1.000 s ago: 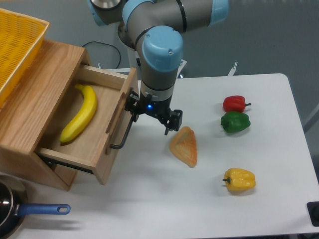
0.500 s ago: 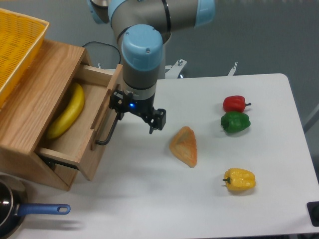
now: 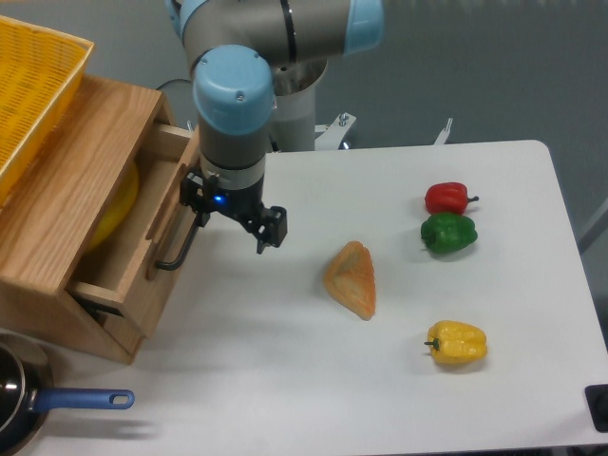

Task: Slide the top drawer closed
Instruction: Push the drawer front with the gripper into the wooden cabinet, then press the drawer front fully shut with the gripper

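The top drawer is a light oak box with a black bar handle. It sticks out a short way from the wooden cabinet. A sliver of a yellow banana shows inside it. My gripper points down at the drawer's front panel and is open. Its left finger is against the upper part of the panel by the handle. The right finger hangs free over the table.
A yellow basket sits on top of the cabinet. A pan with a blue handle lies at the front left. On the table lie an orange wedge and red, green and yellow peppers.
My gripper has moved left, pushing the drawer front with it. The drawer has slid well into the cabinet, and most of the banana is now covered.
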Controlling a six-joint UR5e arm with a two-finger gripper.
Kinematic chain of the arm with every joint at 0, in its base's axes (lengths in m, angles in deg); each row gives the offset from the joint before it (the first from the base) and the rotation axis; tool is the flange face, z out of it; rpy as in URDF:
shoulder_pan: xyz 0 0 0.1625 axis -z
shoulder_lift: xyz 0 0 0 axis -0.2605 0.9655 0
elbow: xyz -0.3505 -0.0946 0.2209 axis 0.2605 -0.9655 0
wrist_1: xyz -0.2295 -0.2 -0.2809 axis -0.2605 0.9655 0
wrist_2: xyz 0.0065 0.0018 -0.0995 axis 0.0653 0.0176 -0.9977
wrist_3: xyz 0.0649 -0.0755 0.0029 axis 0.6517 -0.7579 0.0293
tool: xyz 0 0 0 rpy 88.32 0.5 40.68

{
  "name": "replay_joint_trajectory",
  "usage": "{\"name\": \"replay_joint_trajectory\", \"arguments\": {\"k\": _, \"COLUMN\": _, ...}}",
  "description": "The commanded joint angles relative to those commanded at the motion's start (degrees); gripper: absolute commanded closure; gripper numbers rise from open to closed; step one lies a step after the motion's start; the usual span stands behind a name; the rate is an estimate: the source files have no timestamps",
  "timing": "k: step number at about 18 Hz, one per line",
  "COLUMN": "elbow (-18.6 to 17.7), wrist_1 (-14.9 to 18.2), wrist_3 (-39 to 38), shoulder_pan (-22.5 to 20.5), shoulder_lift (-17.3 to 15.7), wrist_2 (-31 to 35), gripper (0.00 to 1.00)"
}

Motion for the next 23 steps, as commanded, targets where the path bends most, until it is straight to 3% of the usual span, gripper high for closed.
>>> {"name": "replay_joint_trajectory", "arguments": {"k": 23, "elbow": 0.0, "wrist_1": -0.18, "wrist_3": -0.18, "shoulder_pan": 2.64, "shoulder_lift": -0.26, "wrist_2": -1.05, "gripper": 0.0}}
